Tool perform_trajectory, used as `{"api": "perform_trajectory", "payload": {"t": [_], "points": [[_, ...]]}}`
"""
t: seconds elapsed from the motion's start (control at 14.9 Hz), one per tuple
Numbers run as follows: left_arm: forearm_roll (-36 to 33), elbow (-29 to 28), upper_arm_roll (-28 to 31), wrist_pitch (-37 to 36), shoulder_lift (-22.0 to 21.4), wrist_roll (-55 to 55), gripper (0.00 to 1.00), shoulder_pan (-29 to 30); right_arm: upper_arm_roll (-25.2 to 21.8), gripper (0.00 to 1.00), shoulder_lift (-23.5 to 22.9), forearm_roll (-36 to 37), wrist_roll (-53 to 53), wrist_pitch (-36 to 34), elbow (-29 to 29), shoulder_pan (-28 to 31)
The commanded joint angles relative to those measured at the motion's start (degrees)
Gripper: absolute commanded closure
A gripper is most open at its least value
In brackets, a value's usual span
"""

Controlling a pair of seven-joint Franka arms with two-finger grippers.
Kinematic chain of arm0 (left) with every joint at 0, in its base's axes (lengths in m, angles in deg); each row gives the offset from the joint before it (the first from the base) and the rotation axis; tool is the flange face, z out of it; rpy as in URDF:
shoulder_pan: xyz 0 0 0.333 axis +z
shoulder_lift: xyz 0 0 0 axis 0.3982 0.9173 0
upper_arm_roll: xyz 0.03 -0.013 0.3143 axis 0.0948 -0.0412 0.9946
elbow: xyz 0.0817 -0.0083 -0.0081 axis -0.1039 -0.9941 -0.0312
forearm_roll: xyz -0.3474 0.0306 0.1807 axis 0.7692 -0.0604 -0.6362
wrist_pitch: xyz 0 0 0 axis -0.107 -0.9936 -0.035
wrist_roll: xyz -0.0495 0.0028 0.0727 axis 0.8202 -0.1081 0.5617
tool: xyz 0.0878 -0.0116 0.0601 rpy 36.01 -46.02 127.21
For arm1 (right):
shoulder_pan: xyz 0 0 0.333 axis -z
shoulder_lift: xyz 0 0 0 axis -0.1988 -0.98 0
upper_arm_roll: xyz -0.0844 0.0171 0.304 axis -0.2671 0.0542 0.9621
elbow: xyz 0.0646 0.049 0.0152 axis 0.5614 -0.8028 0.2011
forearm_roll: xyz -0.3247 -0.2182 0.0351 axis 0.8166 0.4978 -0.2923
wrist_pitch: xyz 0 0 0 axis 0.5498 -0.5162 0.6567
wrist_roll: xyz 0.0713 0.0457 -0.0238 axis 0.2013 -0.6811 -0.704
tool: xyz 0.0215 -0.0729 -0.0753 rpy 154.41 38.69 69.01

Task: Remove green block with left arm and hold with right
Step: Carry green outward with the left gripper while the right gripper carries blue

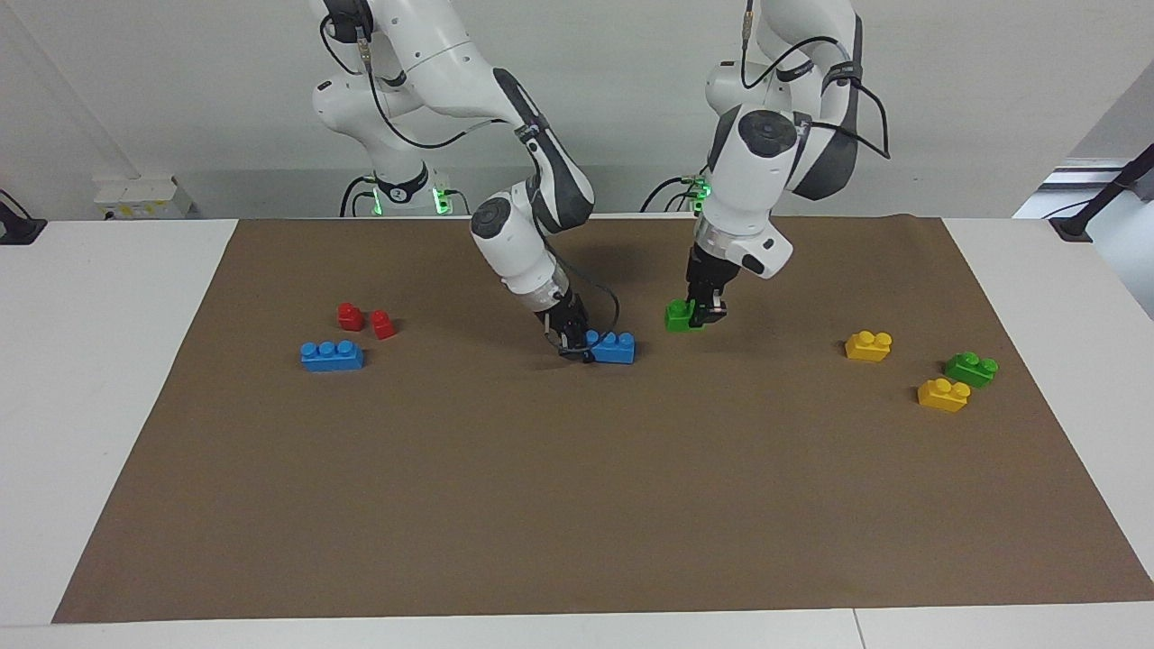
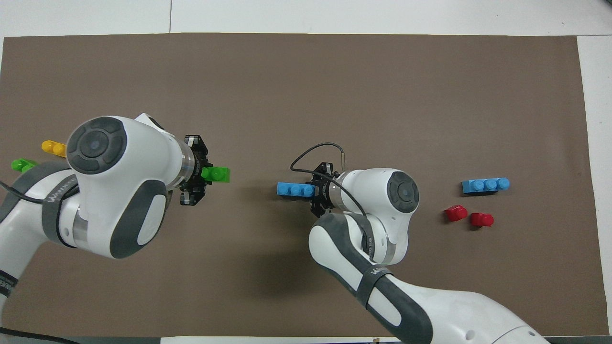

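Note:
My left gripper is shut on one end of the green block, a small two-stud brick held well above the brown mat. In the overhead view the green block sticks out of the left gripper toward the middle of the table. A blue three-stud brick lies on the mat, with my right gripper shut on its end. From overhead, that blue brick juts out of the right gripper. A clear gap separates the green block from the blue brick.
Toward the left arm's end lie two yellow bricks and a second green brick. Toward the right arm's end lie another blue brick and two red pieces. A brown mat covers the table.

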Motion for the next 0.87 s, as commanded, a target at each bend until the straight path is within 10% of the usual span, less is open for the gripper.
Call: {"api": "perform_trajectory", "payload": {"t": [0.0, 0.8], "points": [[-0.6, 0.4, -0.6, -1.6, -0.4, 14.2, 1.0, 5.7, 0.4, 1.0, 4.3, 2.3, -5.4, -9.4, 2.4, 8.5], [-0.5, 0.1, -0.5, 10.0, 6.5, 41.2, 1.0, 18.8, 0.4, 1.0, 1.1, 10.5, -25.1, -21.9, 5.7, 34.6]]}}
